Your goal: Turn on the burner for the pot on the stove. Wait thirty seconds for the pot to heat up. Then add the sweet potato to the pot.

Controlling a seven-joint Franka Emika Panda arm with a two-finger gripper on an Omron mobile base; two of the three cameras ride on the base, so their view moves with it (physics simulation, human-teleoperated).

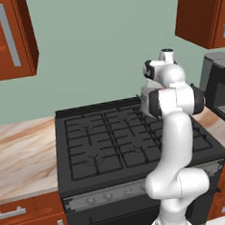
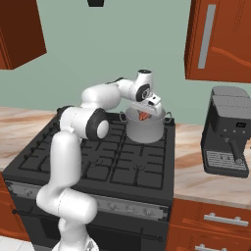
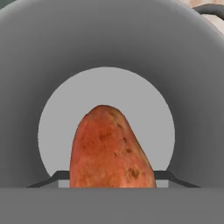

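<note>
Kitchen, green wall, red-brown cabinets (image 1: 6,37) overhead; marbled bench (image 1: 21,151) runs either side of the stove (image 1: 112,138), with a dark coffee machine (image 2: 228,132) on the bench at far right. Left to right across the cooktop in the right base view: the near and left grates are bare, and the pot (image 2: 144,128) stands on the rear right burner. The front knobs (image 2: 127,208) are too small to read, and no flame is visible, so I cannot confirm the burner is on or that the wait has run; judged from the arm's position alone, those steps are probably behind us. The remaining step is the drop. The sweet potato (image 3: 109,148) is pinched in the gripper (image 2: 143,116), directly above the pot's mouth; in the hand view it hangs end-down against the pot's pale floor, ringed by the grey inner wall, roughly centred. It is not yet touching the bottom as far as I can tell. Arm pose: base link rises at lower left, elbow folded high over the left grates, forearm reaching right and back, wrist bent so the gripper points down into the pot. Jaws are held part-way apart by the potato's width. What is left: release, withdraw.
</note>
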